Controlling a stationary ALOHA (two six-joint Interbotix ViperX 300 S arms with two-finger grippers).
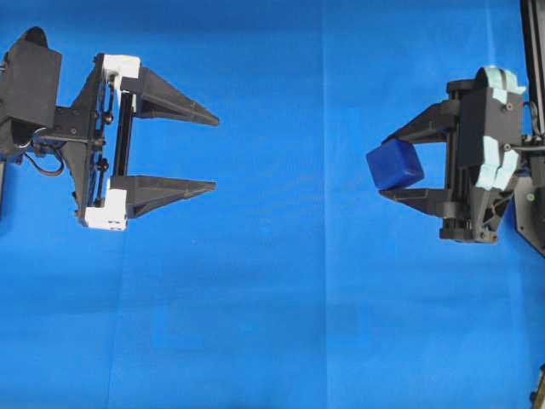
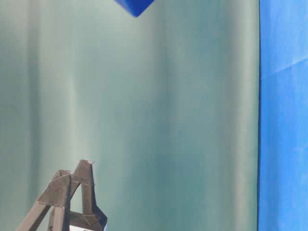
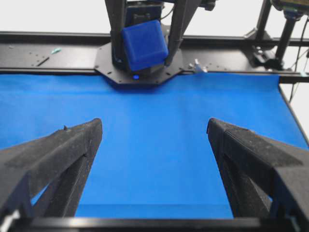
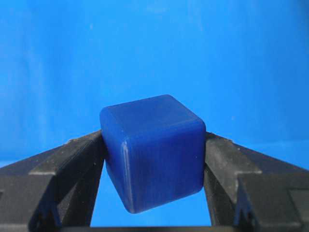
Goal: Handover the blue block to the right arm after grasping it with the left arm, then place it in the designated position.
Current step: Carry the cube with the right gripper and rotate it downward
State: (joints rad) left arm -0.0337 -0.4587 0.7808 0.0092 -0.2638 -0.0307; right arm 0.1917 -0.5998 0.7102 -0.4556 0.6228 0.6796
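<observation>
Between the black fingers (image 4: 72, 164) of the right gripper (image 1: 387, 164) sits the blue block (image 1: 395, 164), pinched askew, and the wrist view shows it beautifully: both pads against the cube's edges and corners, the cube tilted a little, one corner dipping low. The jaws stand about half closed, exactly as wide as the block, and nothing else touches it. It hangs clear above the blue cloth (image 1: 272, 324), over the right part of the workspace in the overhead view, near the fingertips rather than deep in the grip.

Across the way, the left gripper (image 1: 213, 152) with its white mounts (image 1: 119, 66) is spread as wide as it goes and holds nothing at all. Its two long fingers point toward the right arm, well apart from the block, with a broad stretch of bare cloth between the two grippers. From its own wrist camera the block shows far off, up by the right arm's base.

So where are we? By the look of it the pickup and the handover are done, since the cube is in the right gripper alone and the left one stands off empty. What remains is the placing: carry it to the designated position, which no view marks out clearly, lower it and let go
</observation>
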